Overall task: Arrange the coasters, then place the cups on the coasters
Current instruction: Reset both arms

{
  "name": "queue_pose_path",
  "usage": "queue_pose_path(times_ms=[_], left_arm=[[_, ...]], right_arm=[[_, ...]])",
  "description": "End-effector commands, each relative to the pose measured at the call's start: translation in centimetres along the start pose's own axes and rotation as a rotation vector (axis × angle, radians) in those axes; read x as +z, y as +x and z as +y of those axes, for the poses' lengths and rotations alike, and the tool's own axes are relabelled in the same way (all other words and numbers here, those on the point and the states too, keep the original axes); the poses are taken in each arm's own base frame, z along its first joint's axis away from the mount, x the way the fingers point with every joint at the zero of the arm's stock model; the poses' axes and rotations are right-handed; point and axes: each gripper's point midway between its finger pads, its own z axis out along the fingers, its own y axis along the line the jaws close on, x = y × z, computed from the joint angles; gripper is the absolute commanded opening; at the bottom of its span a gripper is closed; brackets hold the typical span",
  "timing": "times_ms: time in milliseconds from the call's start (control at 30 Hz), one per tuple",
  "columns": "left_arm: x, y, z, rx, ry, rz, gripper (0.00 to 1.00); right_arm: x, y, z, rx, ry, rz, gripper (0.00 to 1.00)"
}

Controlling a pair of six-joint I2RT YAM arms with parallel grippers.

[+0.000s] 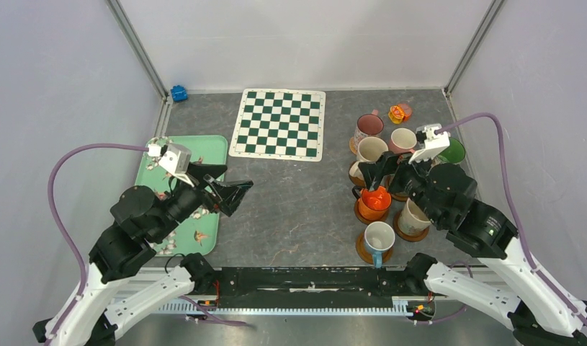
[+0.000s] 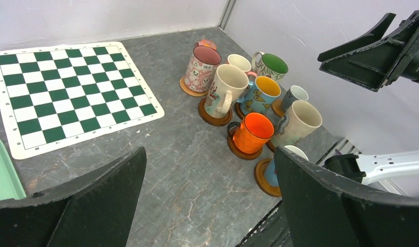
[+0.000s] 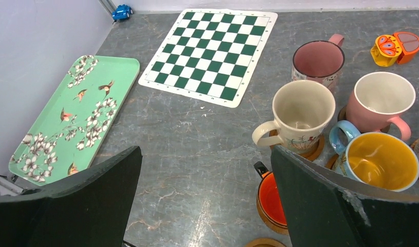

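Top external view: the cups (image 1: 371, 150) stand bunched at about 3 o'clock on the table (image 1: 297, 216), and those seen clearly from the left wrist rest on dark round coasters (image 2: 213, 122). The orange cup (image 1: 375, 202) sits on the cluster's 9 o'clock side, with the blue-handled cup (image 1: 379, 236) just at its 6 o'clock, nearest the arm bases. The right gripper (image 1: 382, 171) hangs above the cluster with its jaws spread wide and nothing between them. The left gripper (image 1: 229, 186), equally wide and empty, hovers at 9 o'clock beside the mint-green tray (image 1: 207, 148). The chequered mat (image 1: 279, 123) lies at 12 o'clock, and a small orange toy (image 1: 399, 112) sits at 1 o'clock, beyond the cups.
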Motion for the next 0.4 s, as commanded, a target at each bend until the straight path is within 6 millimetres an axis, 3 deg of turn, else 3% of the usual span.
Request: queue_pose_path(times_ms=[0, 367], left_arm=[[0.15, -0.63, -0.74, -0.036, 0.032, -0.029, 1.00], [0.17, -0.02, -0.34, -0.022, 0.017, -0.011, 1.00]], right_arm=[[0.39, -0.45, 0.45, 0.021, -0.019, -0.034, 0.98], [0.43, -0.23, 0.73, 0.044, -0.032, -0.029, 0.98]])
